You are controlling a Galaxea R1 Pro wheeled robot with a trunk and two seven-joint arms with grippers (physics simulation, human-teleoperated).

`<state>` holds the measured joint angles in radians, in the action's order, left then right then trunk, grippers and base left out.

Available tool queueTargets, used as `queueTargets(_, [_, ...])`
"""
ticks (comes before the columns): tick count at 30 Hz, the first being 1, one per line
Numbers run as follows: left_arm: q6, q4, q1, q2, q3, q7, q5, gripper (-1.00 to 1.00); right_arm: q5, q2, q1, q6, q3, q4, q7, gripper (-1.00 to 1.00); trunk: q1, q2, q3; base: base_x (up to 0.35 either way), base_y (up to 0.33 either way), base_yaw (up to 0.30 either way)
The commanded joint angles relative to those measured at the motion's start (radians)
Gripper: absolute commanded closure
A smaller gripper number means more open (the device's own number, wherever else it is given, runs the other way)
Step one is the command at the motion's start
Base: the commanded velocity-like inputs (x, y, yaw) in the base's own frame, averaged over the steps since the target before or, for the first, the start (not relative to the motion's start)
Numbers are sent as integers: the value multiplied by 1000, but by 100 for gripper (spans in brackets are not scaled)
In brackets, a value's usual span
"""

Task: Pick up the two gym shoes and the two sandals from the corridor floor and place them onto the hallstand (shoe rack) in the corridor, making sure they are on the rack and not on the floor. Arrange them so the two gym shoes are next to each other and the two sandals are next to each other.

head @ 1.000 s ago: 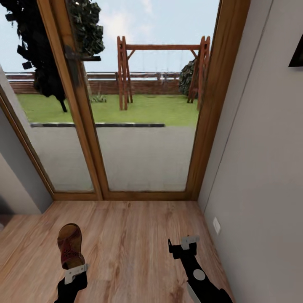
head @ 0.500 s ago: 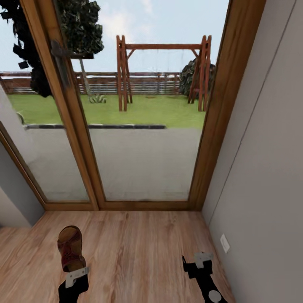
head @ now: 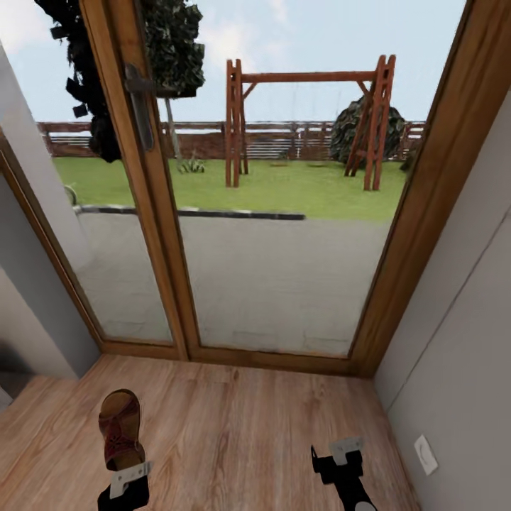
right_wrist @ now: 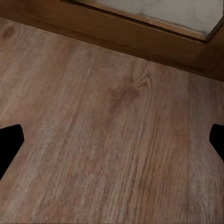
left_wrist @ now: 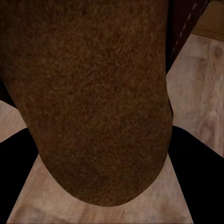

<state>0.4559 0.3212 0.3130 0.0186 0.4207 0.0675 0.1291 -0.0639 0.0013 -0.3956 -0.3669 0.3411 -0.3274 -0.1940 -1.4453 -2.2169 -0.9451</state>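
Observation:
One brown sandal (head: 121, 426) with a dark sole hangs above the wood-plank corridor floor (head: 241, 426), heel end in my left gripper (head: 128, 479), which is shut on it. In the left wrist view the sandal's fuzzy brown footbed (left_wrist: 93, 93) lies between the black fingers (left_wrist: 198, 158). My right gripper (head: 337, 458) stands open and empty low at the right, over bare floor (right_wrist: 112, 121). The gym shoes, the other sandal and the hallstand are out of view.
Wood-framed glass doors (head: 270, 284) close the corridor's end straight ahead, with a garden and swing frame beyond. An off-white wall (head: 461, 369) with a socket (head: 426, 454) runs along the right. A grey wall corner (head: 35, 326) stands at the left.
The whole view has shifted, so the camera has moved; the doors now sit further right in the picture. The sandal stays in my left gripper and the right gripper stays open.

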Motion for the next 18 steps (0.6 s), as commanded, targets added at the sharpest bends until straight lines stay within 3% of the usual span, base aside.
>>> queueTargets(1, [4,0,1,-1,7,6,7,100,-7,1,-1,-3,8,8,-7,-100,0,0,-1,14,11,278])
queueTargets(5, [5,6,1,-4,5,6,7,100,-25,3,0,-6,6,21,-7,-100,0,0,-1,4,3,279])
queueTargets(8, [5,3,-3,11,6,6,10,100,-56,-1,-1,-7,3,29,-7,-100,0,0,-1,0,0,279])
queueTargets(13, [5,4,-39,47,6,8,8,100,-66,1,-1,-7,1,30,-8,-100,0,0,-1,0,0,279])
queueTargets(18, [6,1,-64,55,5,13,7,100,-66,5,-1,-7,3,33,-8,-100,0,0,-1,108,0,279])
